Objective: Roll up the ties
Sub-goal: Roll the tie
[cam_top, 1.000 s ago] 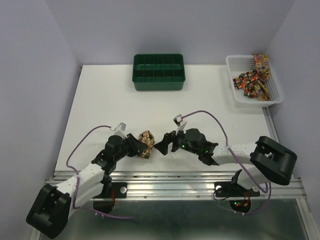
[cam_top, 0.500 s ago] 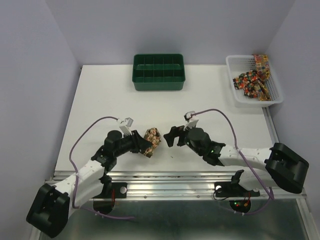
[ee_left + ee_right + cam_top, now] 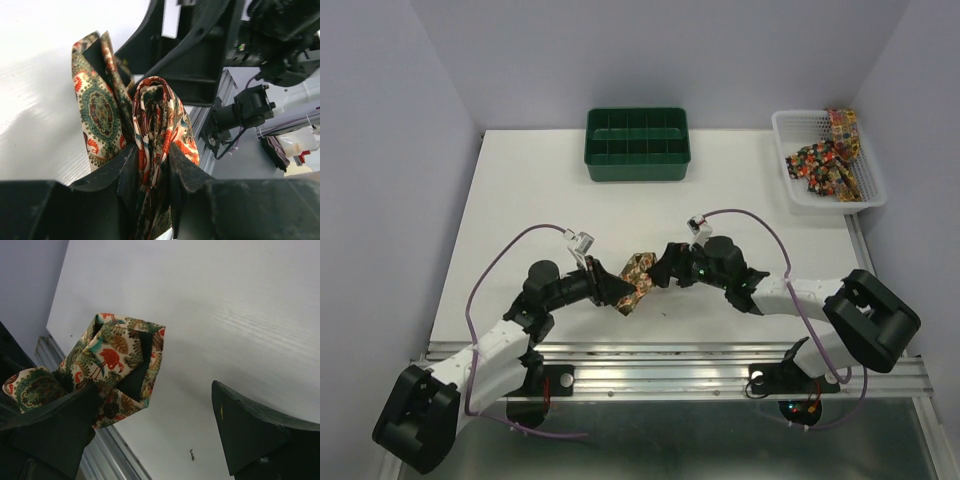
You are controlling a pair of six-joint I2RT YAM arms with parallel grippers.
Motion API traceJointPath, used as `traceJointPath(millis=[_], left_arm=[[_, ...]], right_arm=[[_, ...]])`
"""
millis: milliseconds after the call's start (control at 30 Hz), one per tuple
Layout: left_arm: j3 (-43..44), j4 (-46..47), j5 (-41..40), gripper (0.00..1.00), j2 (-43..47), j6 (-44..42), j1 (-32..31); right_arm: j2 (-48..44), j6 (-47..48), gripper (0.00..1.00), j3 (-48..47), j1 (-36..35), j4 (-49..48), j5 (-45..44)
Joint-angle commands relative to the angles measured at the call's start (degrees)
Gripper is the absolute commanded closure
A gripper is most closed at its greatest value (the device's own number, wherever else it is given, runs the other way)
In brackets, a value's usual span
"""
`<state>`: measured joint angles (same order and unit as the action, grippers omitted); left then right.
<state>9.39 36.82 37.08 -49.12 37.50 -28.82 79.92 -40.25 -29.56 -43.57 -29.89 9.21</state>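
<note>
A patterned tie (image 3: 640, 272), rolled and folded into a bundle, hangs just above the table near the front centre. My left gripper (image 3: 618, 291) is shut on its lower end. In the left wrist view the tie (image 3: 155, 115) is pinched between the gripper's (image 3: 152, 152) two fingers, and a looser fold stands to its left. My right gripper (image 3: 670, 268) is open at the tie's right side. In the right wrist view the tie's folded end (image 3: 120, 360) rests against the left finger (image 3: 60, 425). The gripper (image 3: 155, 415) spans mostly bare table.
A green compartment tray (image 3: 637, 160) stands at the back centre. A white mesh basket (image 3: 790, 195) at the back right holds more patterned ties (image 3: 825, 160). The metal rail (image 3: 670, 350) runs along the near edge, just below both grippers.
My left gripper has carried the tie bundle right and up. The bundle has loosened into a longer shape. My right gripper has closed in on its right side.
</note>
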Motion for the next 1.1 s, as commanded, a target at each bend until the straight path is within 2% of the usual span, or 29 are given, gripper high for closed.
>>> traceJointPath(millis=[0,67,200,300,500,567,667,767,800,900,967,1067], left_arm=[[1.0,5.2,2.2,1.00,2.5,-2.2,-0.3],[1.2,5.2,2.3,1.00,2.5,-2.4,-0.3],[1.7,5.2,2.8,1.00,1.5,-2.4,-0.4],[1.7,5.5,3.2,1.00,0.7,-2.3,-0.4],[1.8,5.5,3.3,1.00,2.0,-1.6,-0.4],[1.7,5.5,3.3,1.00,2.3,-1.1,-0.4],[1.4,5.5,3.4,1.00,2.7,-0.8,-0.4],[1.1,5.5,2.4,1.00,3.8,0.3,-0.4],[1.1,5.2,1.9,1.00,3.8,1.2,-0.4],[1.2,5.1,-0.4,1.00,2.4,4.3,-0.4],[1.2,4.1,-3.0,1.00,1.2,5.4,-0.4],[1.5,3.9,-6.3,1.00,-4.2,6.6,-0.4]], right_arm=[[1.5,-5.3,0.00,-0.4,-0.1,-10.9,12.6],[1.8,-8.2,0.00,0.5,-0.1,-16.9,14.7],[3.0,-11.2,0.22,2.6,-0.1,-26.9,16.0],[3.0,-12.4,0.22,2.2,-0.1,-28.9,16.5],[2.2,-11.8,0.40,2.2,-0.1,-26.6,10.5],[1.6,-10.8,0.51,1.9,0.0,-25.6,8.5],[1.8,-10.7,0.59,2.0,-0.1,-25.7,6.7],[2.3,-10.0,0.74,2.5,0.0,-26.6,5.4],[2.3,-9.0,0.85,3.0,0.0,-27.6,5.3],[0.8,-7.0,0.91,3.5,0.0,-26.5,4.5],[-0.2,-6.0,0.99,5.0,-0.1,-25.7,1.1],[-3.1,-3.2,0.99,6.9,0.0,-22.5,-4.2]])
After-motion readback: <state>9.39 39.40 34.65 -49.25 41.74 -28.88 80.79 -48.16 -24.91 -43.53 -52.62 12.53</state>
